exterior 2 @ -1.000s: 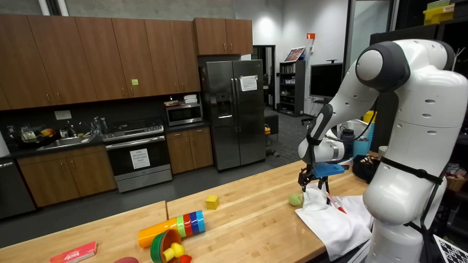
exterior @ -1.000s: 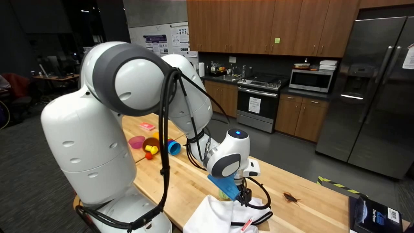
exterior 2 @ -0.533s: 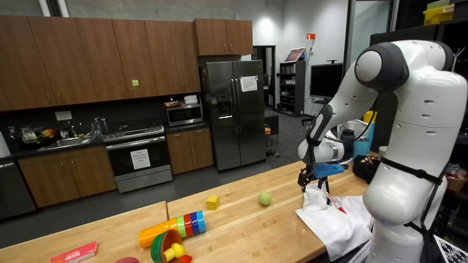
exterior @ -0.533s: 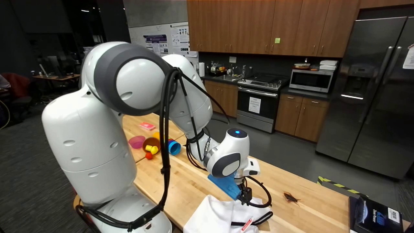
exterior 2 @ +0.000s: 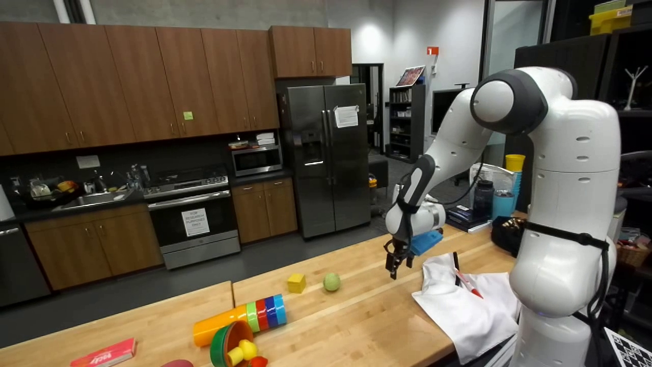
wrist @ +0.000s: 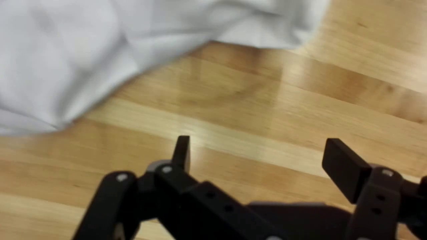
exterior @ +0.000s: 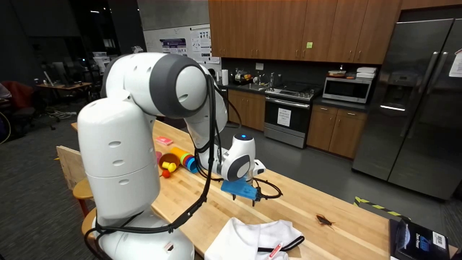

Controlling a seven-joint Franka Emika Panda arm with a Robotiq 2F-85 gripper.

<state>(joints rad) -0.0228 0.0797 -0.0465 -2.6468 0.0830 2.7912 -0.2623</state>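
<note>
My gripper [wrist: 258, 146] stands wide open over the wooden table, with only bare wood showing between its fingers. In both exterior views the gripper [exterior: 243, 200] [exterior 2: 401, 269] hangs above the tabletop, touching nothing. A crumpled white cloth [wrist: 83, 50] lies just beyond the fingers in the wrist view; it drapes over the table edge in an exterior view [exterior 2: 473, 311]. On the cloth rest a red-and-white marker [exterior 2: 467, 283] and a black strip [exterior: 267, 250]. A light green ball [exterior 2: 331, 281] sits apart from the gripper, close to a yellow block [exterior 2: 296, 282]. The ball is not visible from the exterior view behind the arm.
Stacked coloured cups [exterior 2: 254, 316] lie sideways beside a bowl [exterior 2: 219, 344] with a yellow toy [exterior 2: 247, 349]. A pink box [exterior 2: 104, 352] is farther along. A brown insect-like object [exterior: 325, 219] and a dark box [exterior: 420, 240] lie toward the table's far end.
The green ball has rolled from beside the cloth to near the yellow block. My arm has swung away from the cloth, the same way as the ball. The cloth stays put.
</note>
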